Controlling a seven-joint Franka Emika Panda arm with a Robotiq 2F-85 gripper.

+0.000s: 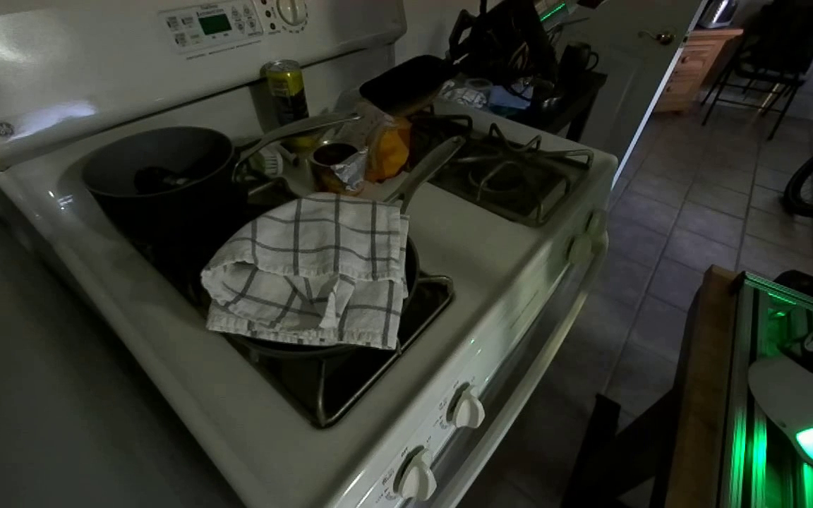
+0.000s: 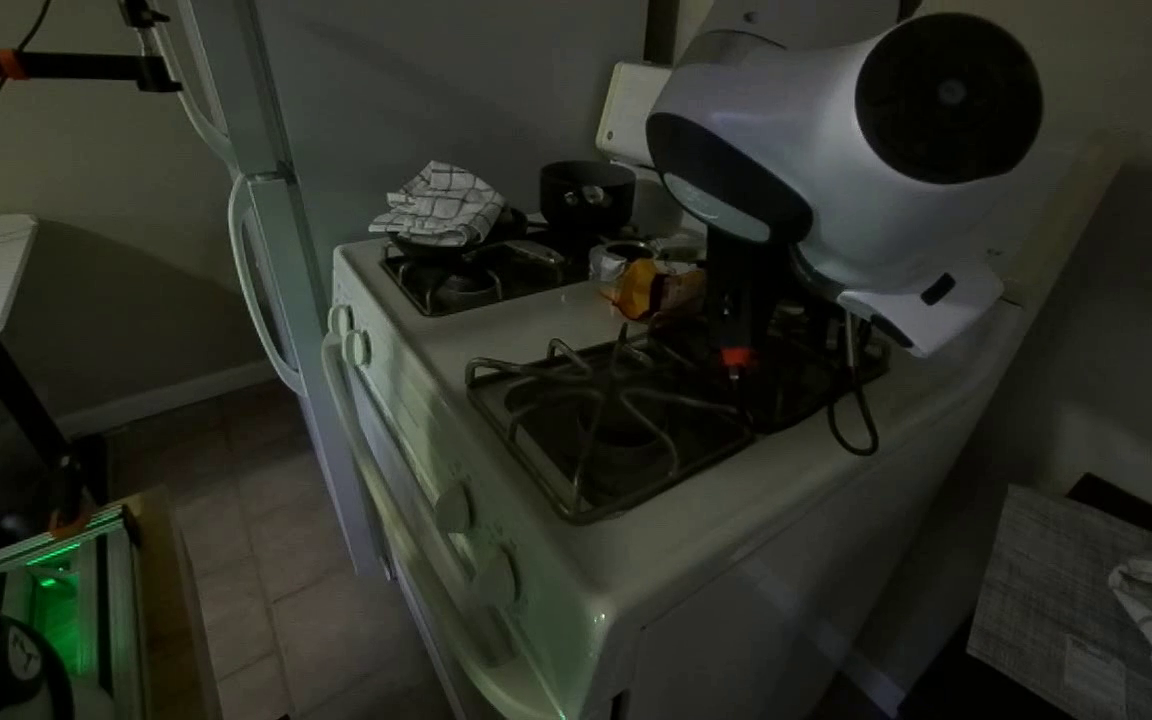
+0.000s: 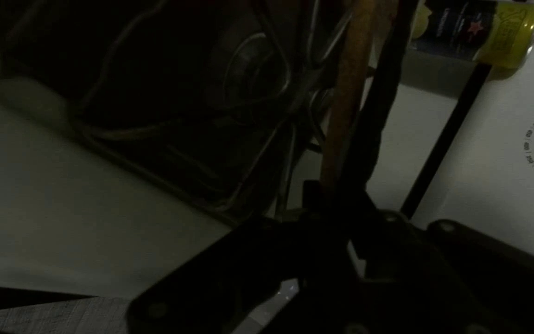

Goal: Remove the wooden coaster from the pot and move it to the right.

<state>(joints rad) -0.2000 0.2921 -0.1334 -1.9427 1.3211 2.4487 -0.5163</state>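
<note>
Nearest, on the left, a checked cloth (image 1: 311,271) lies over a pan (image 1: 413,264). Beyond it, far left, stands the pot (image 1: 159,159), its dark inside showing. Near the far right burner (image 3: 253,74), my gripper (image 3: 336,198) is clamped on the wooden coaster (image 1: 406,82), well apart from the pot.

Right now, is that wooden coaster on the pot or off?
Off: the gripper holds the wooden coaster apart from the pot, whose uncovered top shows in an exterior view.
</note>
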